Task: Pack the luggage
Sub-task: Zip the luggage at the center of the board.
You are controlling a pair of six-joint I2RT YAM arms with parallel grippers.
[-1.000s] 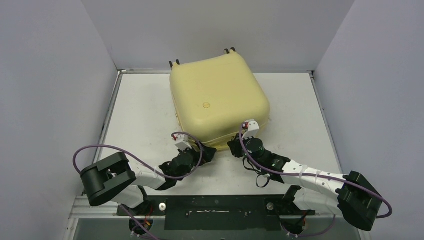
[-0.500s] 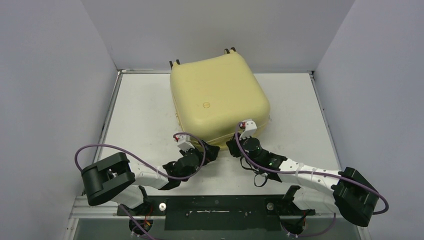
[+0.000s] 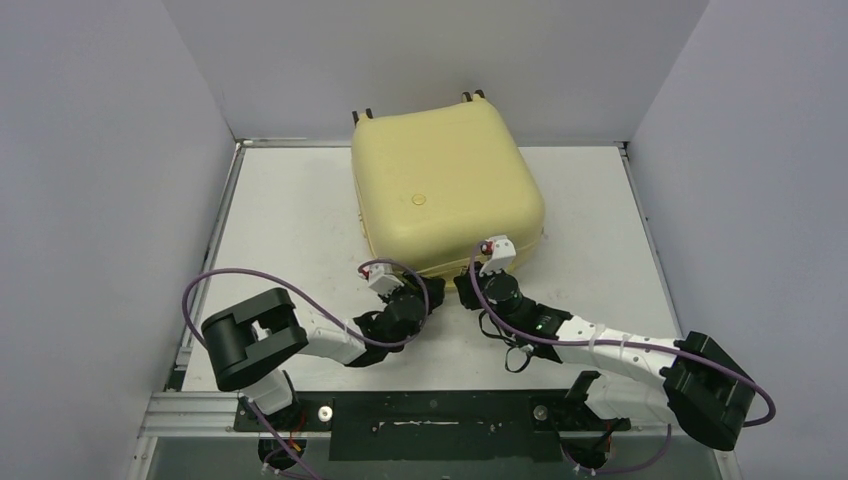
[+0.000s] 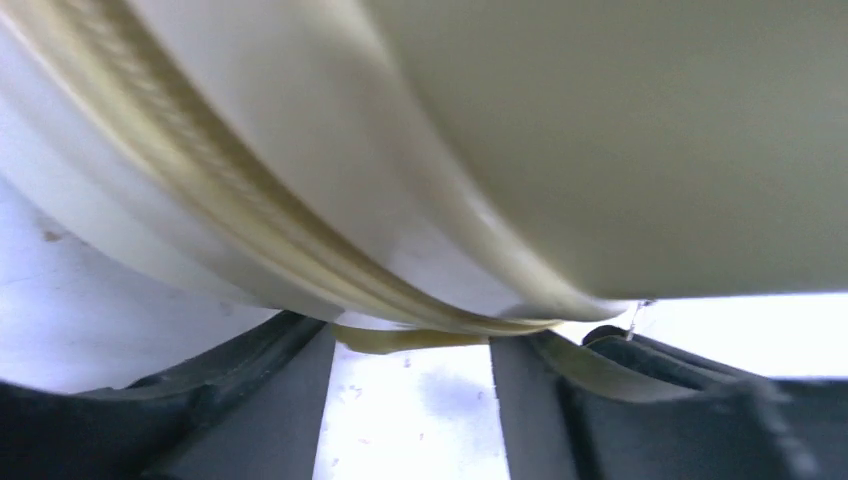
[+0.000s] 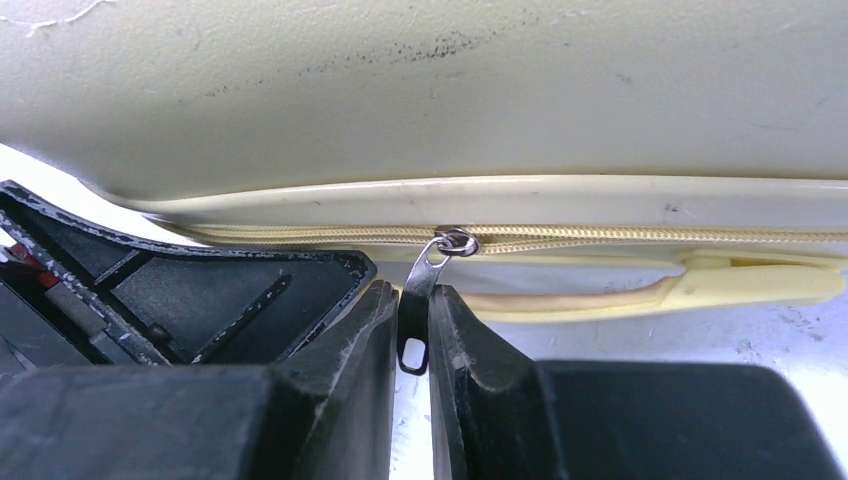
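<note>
Checker: Lettering or brand anywhere?
Viewer: None legible. Only a small round emblem on the luggage lid, too small to read.
Checker: Counts?
Viewer: 1 suitcase, shut, pale yellow, lying flat on the table, upper centre of the top view. 4 small dark nubs in 2 pairs along its far edge. 2 arms, 2 grippers, both at its near edge, lower centre of frame. 1 metal zip pull, 1 zip track.
Checker: Left gripper vs the case?
Viewer: Fingers apart, nothing pinched. Rounded shell corner and zip seam fill the upper part of the wrist view, just above the tips. A pale yellow strip runs across the gap at mid-frame.
Checker: Right gripper?
Viewer: Tips together, clamped on the zip pull, centre of its wrist view. Pull hangs from the slider on the track, which runs L-R along the shell side just above the tips. Pale yellow tab lies below the track at right.
</note>
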